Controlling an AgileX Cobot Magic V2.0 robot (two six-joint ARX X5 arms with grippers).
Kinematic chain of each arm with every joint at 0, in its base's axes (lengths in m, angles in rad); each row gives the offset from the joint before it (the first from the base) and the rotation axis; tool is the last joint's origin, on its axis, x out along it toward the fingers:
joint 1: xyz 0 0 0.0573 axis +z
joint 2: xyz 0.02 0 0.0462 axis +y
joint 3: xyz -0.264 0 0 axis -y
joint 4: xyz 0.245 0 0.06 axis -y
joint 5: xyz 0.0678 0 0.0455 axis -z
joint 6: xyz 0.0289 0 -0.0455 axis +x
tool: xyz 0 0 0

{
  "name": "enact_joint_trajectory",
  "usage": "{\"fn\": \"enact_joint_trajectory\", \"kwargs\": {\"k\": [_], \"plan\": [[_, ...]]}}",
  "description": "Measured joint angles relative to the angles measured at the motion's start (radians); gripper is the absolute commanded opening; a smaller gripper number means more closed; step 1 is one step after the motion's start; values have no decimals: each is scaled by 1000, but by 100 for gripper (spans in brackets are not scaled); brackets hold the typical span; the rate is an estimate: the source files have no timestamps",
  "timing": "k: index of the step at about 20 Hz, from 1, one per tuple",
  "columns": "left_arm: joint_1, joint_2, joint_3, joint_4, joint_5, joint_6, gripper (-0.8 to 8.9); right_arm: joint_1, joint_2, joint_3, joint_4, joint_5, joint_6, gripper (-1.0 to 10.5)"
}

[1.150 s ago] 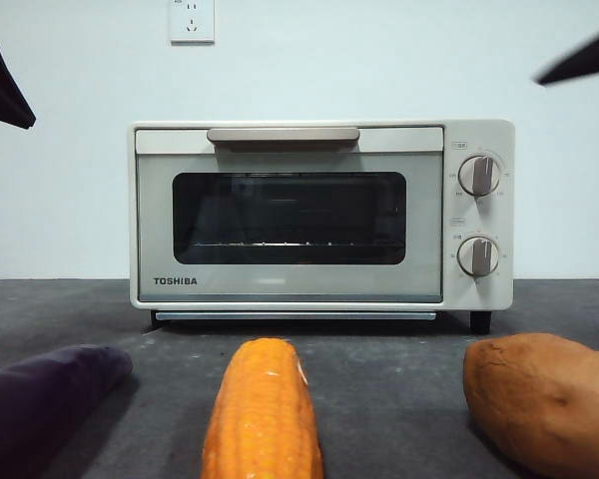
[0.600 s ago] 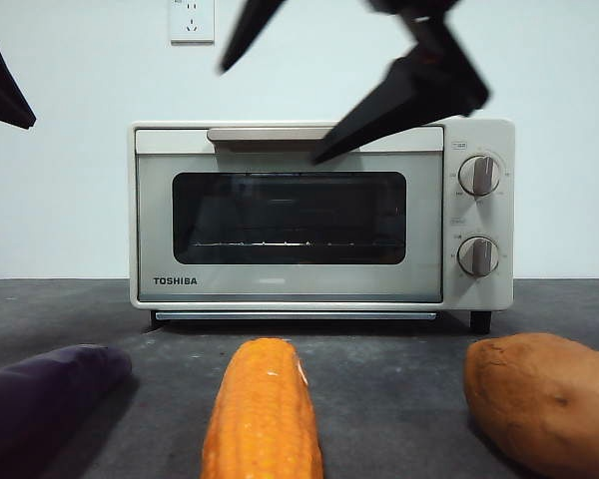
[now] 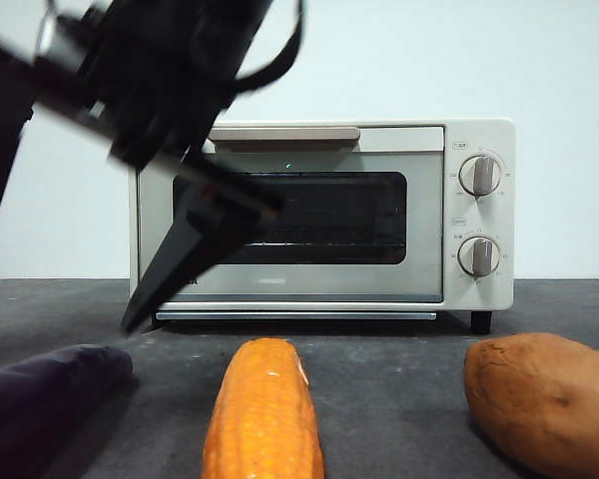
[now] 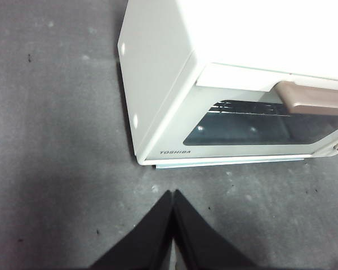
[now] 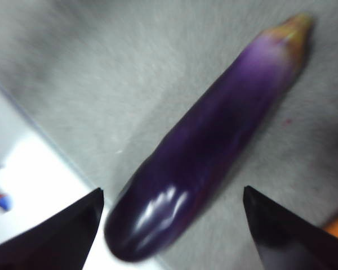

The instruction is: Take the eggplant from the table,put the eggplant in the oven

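Right tool — now down over the eggplant

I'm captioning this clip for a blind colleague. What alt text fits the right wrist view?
A glossy purple eggplant lies on the grey table, seen from above between the right gripper's two open black fingers, which do not touch it. Its yellowish stem tip points away; the image is slightly blurred.

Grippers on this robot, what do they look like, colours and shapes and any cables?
Both are matte black. The left gripper has two smooth wedge jaws tapering to points. The right gripper has similar pointed jaws; in the front view its dark boxy body carries thin looping black cables. No markings are visible.
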Motion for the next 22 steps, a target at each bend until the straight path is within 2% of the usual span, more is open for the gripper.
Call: {"fn": "enact_joint_trajectory", "kwargs": {"k": [4,10,16,22], "plan": [[6,0,0,1,-22,14,6,6,109,88,-21,58,0,402],[11,0,0,1,-23,25,6,6,213,141,-8,64,1,399],[11,0,0,1,-24,31,6,13,215,143,-6,85,6,210],[11,0,0,0,-26,35,6,15,215,162,-40,82,14,179]]}}
